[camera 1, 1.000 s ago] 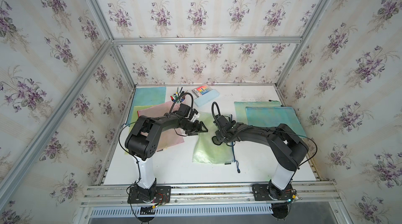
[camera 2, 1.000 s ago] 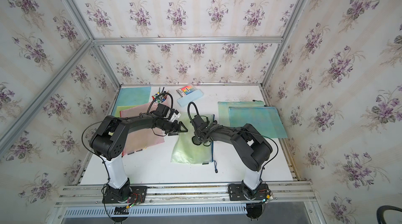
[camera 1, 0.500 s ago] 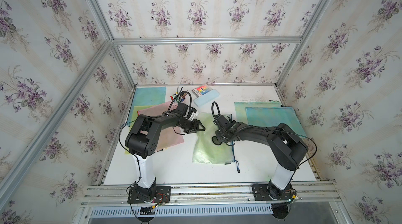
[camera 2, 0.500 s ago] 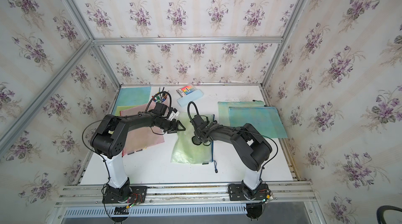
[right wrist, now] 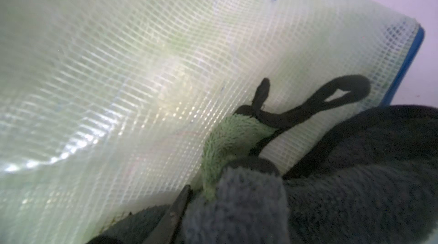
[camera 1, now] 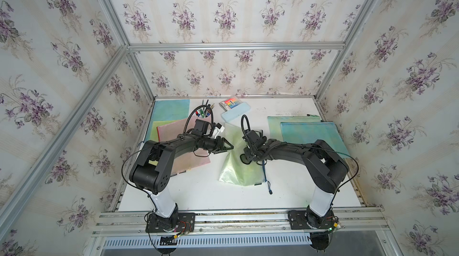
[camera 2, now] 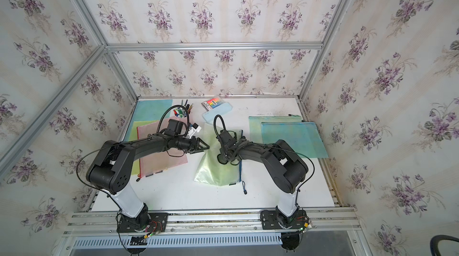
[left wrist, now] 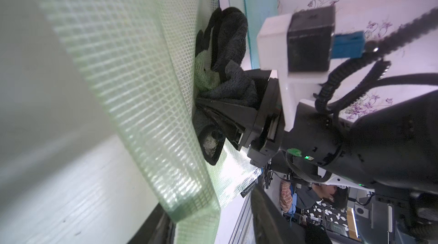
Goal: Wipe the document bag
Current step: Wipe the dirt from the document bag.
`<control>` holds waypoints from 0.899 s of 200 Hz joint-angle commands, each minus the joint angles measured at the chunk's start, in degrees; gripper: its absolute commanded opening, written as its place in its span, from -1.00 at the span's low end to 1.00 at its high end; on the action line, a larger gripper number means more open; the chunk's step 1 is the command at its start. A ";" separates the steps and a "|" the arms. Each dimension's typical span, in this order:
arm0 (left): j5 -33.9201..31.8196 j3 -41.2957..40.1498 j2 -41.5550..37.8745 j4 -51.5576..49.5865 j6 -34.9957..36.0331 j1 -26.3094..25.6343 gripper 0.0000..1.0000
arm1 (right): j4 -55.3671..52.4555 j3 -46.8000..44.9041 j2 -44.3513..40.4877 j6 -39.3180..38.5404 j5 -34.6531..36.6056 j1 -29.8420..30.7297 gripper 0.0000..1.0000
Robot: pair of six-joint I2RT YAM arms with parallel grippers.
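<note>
Document bag (camera 1: 239, 167), green mesh: my right gripper (left wrist: 205, 124) clamps the dark cloth (left wrist: 232, 34) onto it, left gripper (camera 1: 230, 147) at its edge, hold unclear; wipe in short, even strokes.

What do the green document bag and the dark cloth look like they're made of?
The green document bag is probably translucent plastic film, glossy, with a white mesh grid; glare streaks show. The dark cloth looks like plush microfiber or terry, matte, fuzzy nap visible.

Left arm (camera 1: 173, 146) & right arm (camera 1: 293, 151): matte blk, white base links, looped cables (white cam brackets).
</note>
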 commanded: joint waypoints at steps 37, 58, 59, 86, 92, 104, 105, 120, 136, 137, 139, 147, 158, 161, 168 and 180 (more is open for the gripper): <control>-0.20 6.63 4.66 -4.51 4.58 0.23 0.09 | -8.19 -1.57 2.69 -0.10 -9.52 0.13 -0.06; -0.50 6.97 4.31 -6.98 6.72 0.23 -0.15 | -8.08 -2.03 1.99 0.17 -9.43 0.09 -0.02; -0.55 6.95 4.27 -7.05 6.78 0.23 -0.16 | -8.07 -2.03 2.01 0.21 -9.41 0.07 -0.02; -1.75 6.23 3.46 -9.31 8.54 0.23 -0.48 | -7.99 -2.09 1.67 0.52 -9.57 -0.07 0.03; -2.42 6.29 3.45 -9.75 8.64 0.23 -0.53 | -8.19 -2.12 1.50 0.44 -9.56 -0.05 0.04; -3.74 6.56 3.83 -10.42 8.55 0.23 -0.65 | -8.51 -1.97 0.69 0.27 -9.32 -0.03 0.07; -3.67 6.57 3.86 -10.48 8.53 0.23 -0.66 | -8.60 -2.00 0.61 0.22 -9.27 -0.08 0.08; -5.15 7.00 4.35 -10.70 7.79 0.16 -0.77 | -9.68 -1.86 -1.17 -0.05 -8.74 -0.04 0.12; -6.68 7.20 4.67 -10.89 7.11 0.22 -0.85 | -11.24 -2.03 -3.44 -0.43 -7.76 -0.04 0.15; -6.77 7.20 4.67 -10.85 7.06 0.18 -0.86 | -11.37 -2.03 -3.61 -0.48 -7.74 0.00 0.15; -6.92 7.20 4.67 -10.81 6.89 0.15 -0.88 | -11.49 -2.15 -3.85 -0.59 -7.65 0.01 0.16; -7.67 7.10 4.83 -10.93 6.49 0.14 -0.94 | -11.99 -2.65 -5.12 -0.79 -7.10 -0.04 0.18; -8.44 7.33 5.06 -11.39 6.20 0.19 -1.00 | -12.64 -3.39 -6.47 -1.25 -6.23 -0.10 0.18; -8.59 7.32 5.17 -11.50 6.07 0.17 -1.00 | -12.76 -3.58 -6.81 -1.37 -6.08 0.01 0.19; -9.08 7.52 5.45 -11.79 5.84 0.15 -1.00 | -13.11 -4.00 -7.30 -1.57 -5.66 -0.05 0.18; -9.39 7.67 5.73 -12.28 5.52 0.15 -1.00 | -13.34 -4.71 -7.82 -1.84 -5.05 -0.07 0.18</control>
